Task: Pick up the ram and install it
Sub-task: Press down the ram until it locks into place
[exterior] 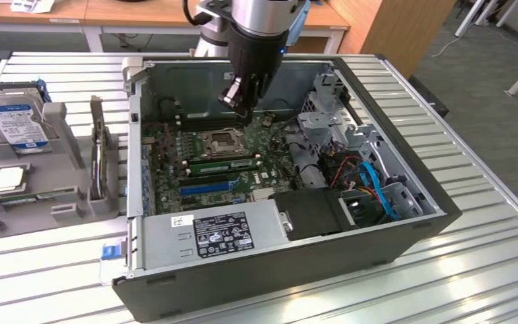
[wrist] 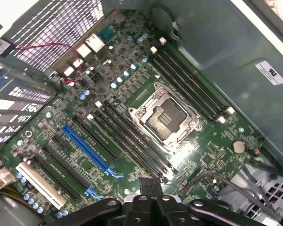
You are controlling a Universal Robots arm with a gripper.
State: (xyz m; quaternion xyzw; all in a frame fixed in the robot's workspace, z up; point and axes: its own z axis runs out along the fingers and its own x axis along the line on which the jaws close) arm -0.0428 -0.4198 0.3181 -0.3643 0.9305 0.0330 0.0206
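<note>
Green ram (exterior: 224,162) looks to you already seated in a slot just beside the socket (exterior: 221,142), lying lengthwise along that slot, while your gripper (exterior: 238,104) hangs above the socket, clenched and holding nothing.

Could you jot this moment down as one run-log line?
gripper: shut, nothing visibly held | position: above motherboard | place: inside open computer case

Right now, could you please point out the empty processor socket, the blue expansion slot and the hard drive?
processor socket (wrist: 167,117), wrist view, socket centre.
blue expansion slot (wrist: 87,148), wrist view, slot's middle.
hard drive (exterior: 11,118), exterior view, label face.
</note>
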